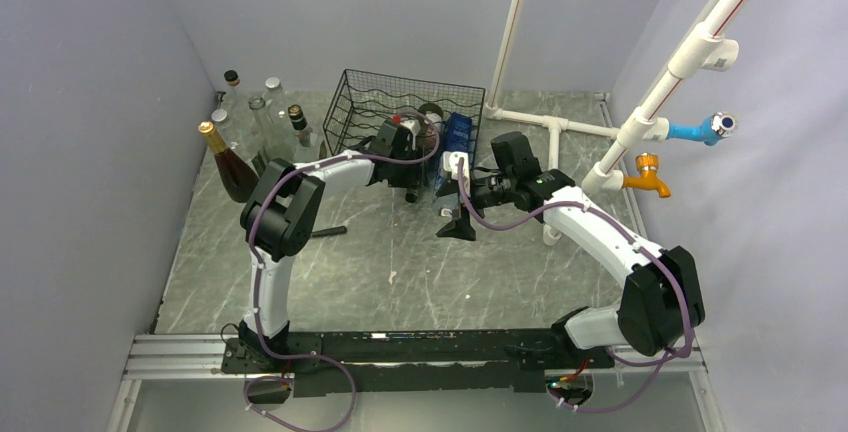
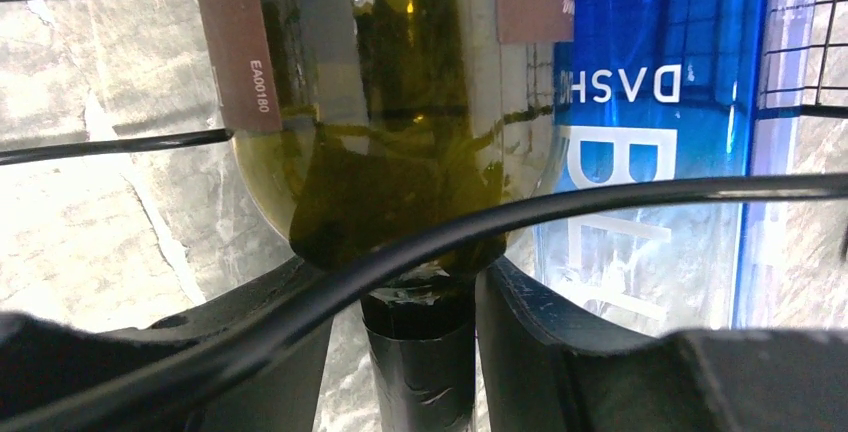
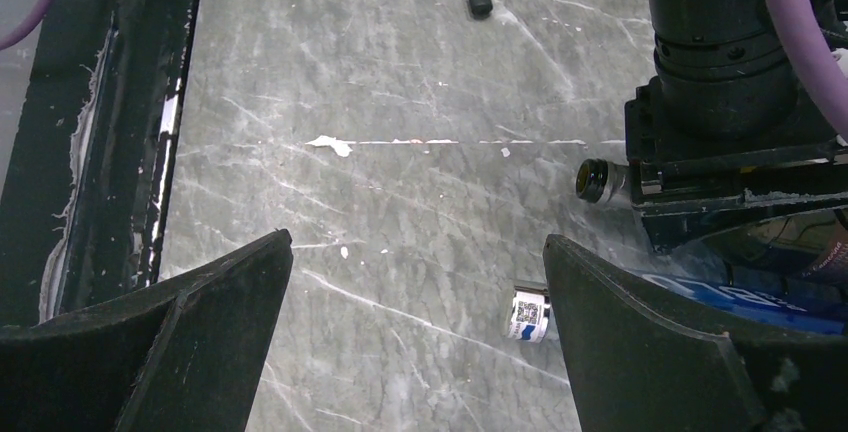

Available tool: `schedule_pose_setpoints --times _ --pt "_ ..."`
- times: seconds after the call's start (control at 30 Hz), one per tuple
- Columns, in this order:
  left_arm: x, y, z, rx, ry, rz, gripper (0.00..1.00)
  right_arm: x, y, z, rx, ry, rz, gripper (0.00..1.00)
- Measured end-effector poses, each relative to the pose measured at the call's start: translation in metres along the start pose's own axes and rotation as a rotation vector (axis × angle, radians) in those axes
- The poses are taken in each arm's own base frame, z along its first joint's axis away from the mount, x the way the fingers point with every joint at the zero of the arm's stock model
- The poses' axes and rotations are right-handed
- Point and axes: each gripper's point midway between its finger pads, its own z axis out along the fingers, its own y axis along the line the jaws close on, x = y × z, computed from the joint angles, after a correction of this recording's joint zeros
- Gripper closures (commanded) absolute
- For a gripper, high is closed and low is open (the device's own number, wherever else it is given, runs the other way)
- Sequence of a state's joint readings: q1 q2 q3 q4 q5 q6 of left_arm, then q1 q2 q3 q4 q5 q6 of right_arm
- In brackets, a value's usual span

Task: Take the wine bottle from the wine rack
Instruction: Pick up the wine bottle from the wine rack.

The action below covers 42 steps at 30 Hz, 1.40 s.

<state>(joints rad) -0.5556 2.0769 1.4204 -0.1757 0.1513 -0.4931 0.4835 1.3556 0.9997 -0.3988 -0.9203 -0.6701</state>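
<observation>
The wine rack [image 1: 400, 87] stands mid-width at the far edge of the desk [image 1: 400, 262], and the green wine bottle [image 2: 400, 152] lies in it beside a blue bottle [image 2: 650, 152]. The left gripper [image 2: 415, 352] sits narrow about its neck, though I cannot tell whether it grips; the right gripper [image 3: 415, 247] gapes wide near the rack's right end

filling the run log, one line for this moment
left pincer: closing on wine bottle neck | wine bottle: in wine rack | right pincer: open, empty

The top camera looks down over the grey marbled counter [image 1: 400, 272]; both wrist cameras sit close, sharing the blue glass bottle [image 2: 650, 102].
</observation>
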Motion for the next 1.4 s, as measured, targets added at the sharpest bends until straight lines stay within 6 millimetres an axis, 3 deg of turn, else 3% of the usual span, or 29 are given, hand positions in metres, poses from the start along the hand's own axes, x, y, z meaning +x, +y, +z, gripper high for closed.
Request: schedule_pose_setpoints --times 0.13,0.33,0.37,0.57,1.4 --pt "0.001 -0.001 0.001 0.008 0.006 -0.004 0.61 0.0 -0.001 -0.001 0.002 0.0 0.001 0.0" --pt "0.003 -0.002 0.002 0.011 0.009 -0.023 0.98 0.001 -0.001 -0.001 0.005 0.0 0.002 0.0" --pt "0.004 -0.002 0.002 0.012 0.007 -0.024 1.0 0.001 -0.001 -0.001 0.005 0.0 0.002 0.0" --pt "0.012 0.001 -0.008 0.016 -0.008 -0.016 1.0 0.001 -0.002 -0.002 0.008 0.0 0.004 0.0" --pt "0.062 0.016 -0.088 -0.031 -0.017 0.01 1.0 0.001 -0.004 -0.004 0.013 -0.003 0.008 0.0"
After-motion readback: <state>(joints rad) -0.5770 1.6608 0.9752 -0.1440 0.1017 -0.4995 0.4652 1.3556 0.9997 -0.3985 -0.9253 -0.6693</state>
